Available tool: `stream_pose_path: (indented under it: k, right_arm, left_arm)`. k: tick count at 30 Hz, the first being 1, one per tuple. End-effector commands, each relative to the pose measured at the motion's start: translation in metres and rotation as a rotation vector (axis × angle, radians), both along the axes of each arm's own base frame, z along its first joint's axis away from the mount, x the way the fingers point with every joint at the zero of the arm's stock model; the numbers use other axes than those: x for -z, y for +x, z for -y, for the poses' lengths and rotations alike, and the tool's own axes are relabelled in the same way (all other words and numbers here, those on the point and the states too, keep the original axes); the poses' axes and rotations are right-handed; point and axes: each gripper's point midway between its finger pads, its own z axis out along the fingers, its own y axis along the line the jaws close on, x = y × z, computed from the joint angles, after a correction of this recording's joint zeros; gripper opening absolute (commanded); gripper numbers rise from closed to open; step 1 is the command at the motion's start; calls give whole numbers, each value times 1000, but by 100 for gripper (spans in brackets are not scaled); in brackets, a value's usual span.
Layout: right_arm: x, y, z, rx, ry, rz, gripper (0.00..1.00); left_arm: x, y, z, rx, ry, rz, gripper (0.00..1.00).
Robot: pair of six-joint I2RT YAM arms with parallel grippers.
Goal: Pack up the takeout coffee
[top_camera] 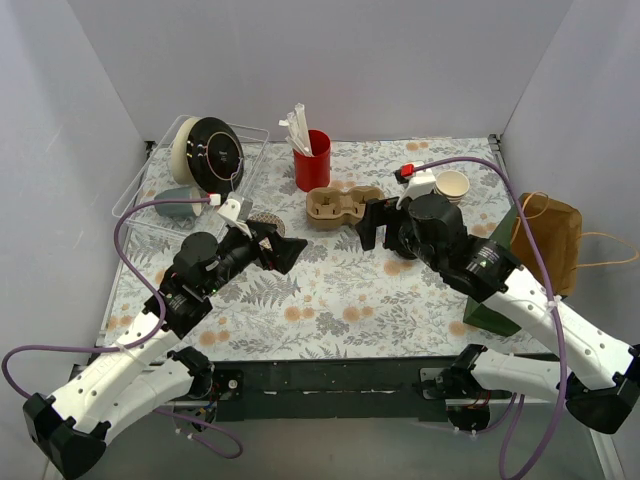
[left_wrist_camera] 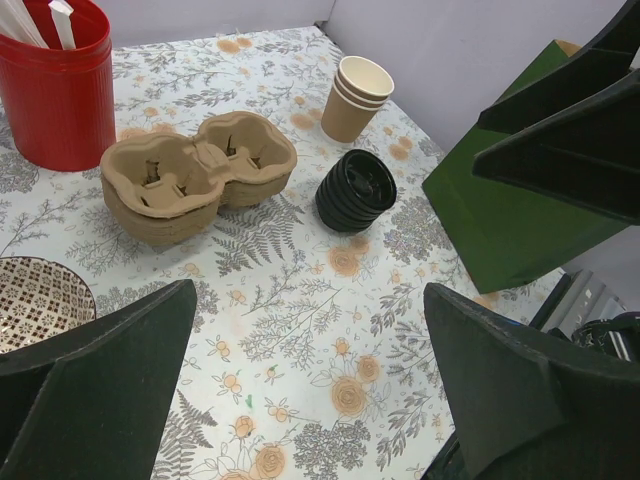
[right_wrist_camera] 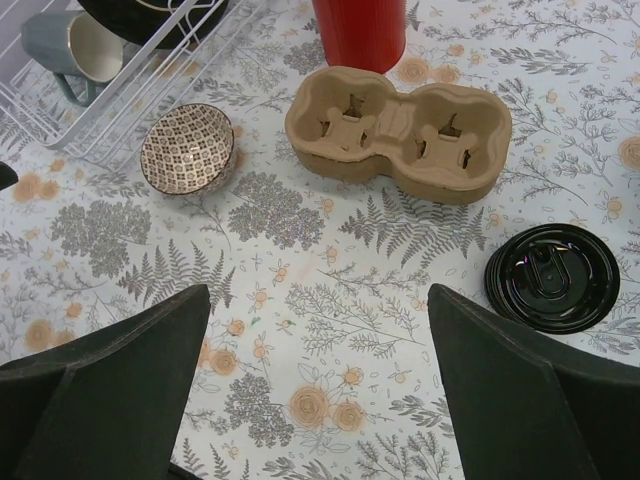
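No lidded takeout coffee shows in any view. A stack of lidless brown paper cups (top_camera: 452,185) (left_wrist_camera: 355,95) stands at the back right. A stack of black plastic lids (left_wrist_camera: 355,190) (right_wrist_camera: 552,277) lies on the cloth in front of it, hidden behind my right arm in the top view. A stack of tan pulp two-cup carriers (top_camera: 343,205) (left_wrist_camera: 195,175) (right_wrist_camera: 400,130) sits mid-table. My left gripper (top_camera: 287,250) (left_wrist_camera: 310,330) and right gripper (top_camera: 372,228) (right_wrist_camera: 315,320) face each other below the carriers, both open over bare cloth and holding nothing.
A red cup (top_camera: 312,160) holds white stirrers behind the carriers. The wire dish rack (top_camera: 150,175) at back left holds a black plate and a grey-blue mug (top_camera: 178,205). A patterned bowl (right_wrist_camera: 187,148) sits beside it. A paper bag (top_camera: 548,240), green outside and brown inside, stands at the right.
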Motion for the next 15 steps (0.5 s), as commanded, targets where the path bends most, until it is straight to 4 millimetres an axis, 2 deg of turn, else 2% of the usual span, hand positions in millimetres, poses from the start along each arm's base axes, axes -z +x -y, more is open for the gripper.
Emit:
stream_pose_path:
  k: [1,15]
  right_arm:
    - [-12,5,0,28,34,24,98]
    - [-13,10,4,61,46,56,98]
  left_arm:
    - [-13,-3,-2,2,-14,41,98]
    - [-14,-3,-3,-3,-16,45,98]
